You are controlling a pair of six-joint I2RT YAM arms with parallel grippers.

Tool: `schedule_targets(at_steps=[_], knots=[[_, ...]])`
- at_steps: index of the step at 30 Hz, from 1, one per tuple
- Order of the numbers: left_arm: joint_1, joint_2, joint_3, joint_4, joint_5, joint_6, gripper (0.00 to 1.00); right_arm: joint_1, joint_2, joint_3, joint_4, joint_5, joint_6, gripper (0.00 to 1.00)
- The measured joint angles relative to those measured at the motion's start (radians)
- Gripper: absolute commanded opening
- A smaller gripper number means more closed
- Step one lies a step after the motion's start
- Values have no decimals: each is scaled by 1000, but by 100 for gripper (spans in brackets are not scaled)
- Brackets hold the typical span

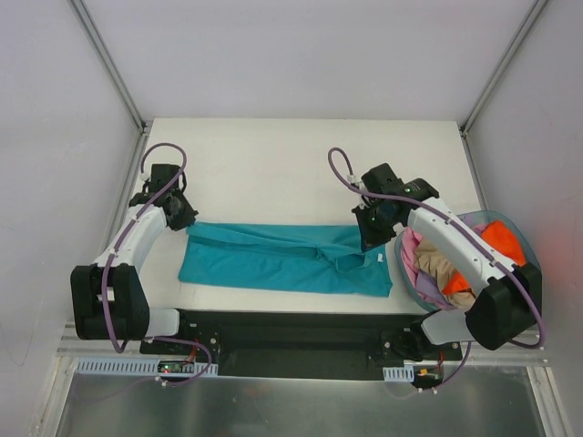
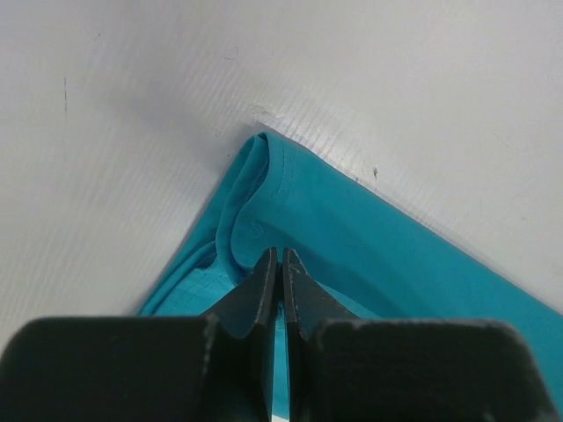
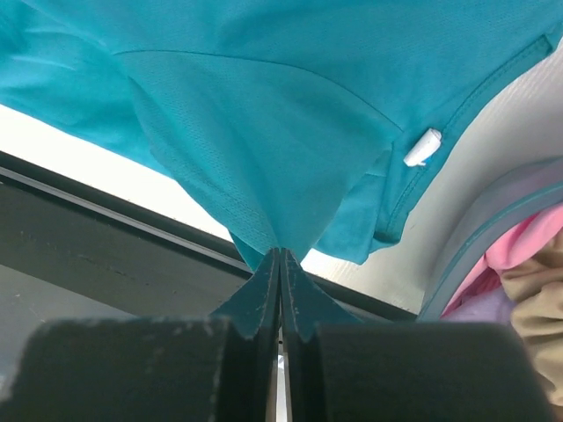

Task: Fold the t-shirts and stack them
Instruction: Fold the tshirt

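Note:
A teal t-shirt lies stretched across the near part of the table, its white neck tag near the right end. My left gripper is shut on the shirt's far left corner, pinching the cloth between its tips. My right gripper is shut on the shirt's far right edge and holds a fold of it lifted; the tag shows beside it. Other shirts, orange, tan and pink, lie bunched in the basket.
A round blue-grey basket stands at the right edge of the table, under my right arm; its rim shows in the right wrist view. The black front rail runs along the near table edge. White walls enclose the table.

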Motion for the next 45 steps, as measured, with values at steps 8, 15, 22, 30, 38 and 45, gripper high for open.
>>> schedule_targets(at_steps=[8,15,22,30,38,45], knots=[[0,-49,-81,12,-42,-46,75,29,-11,-80,-3,-20,18,46],[0,-90,-108,-19,-58,-95,99,50,4,-105,-19,-45,25,97],[-61,-92,-50,-26,15,-101,99,50,31,-79,36,-100,91,97],[-213,110,21,21,126,-98,99,47,167,-159,250,-202,221,97],[-213,156,-24,29,126,-99,99,-50,362,-145,312,-259,296,97],[-218,161,-103,113,180,-132,99,-166,580,138,243,-306,315,97]])
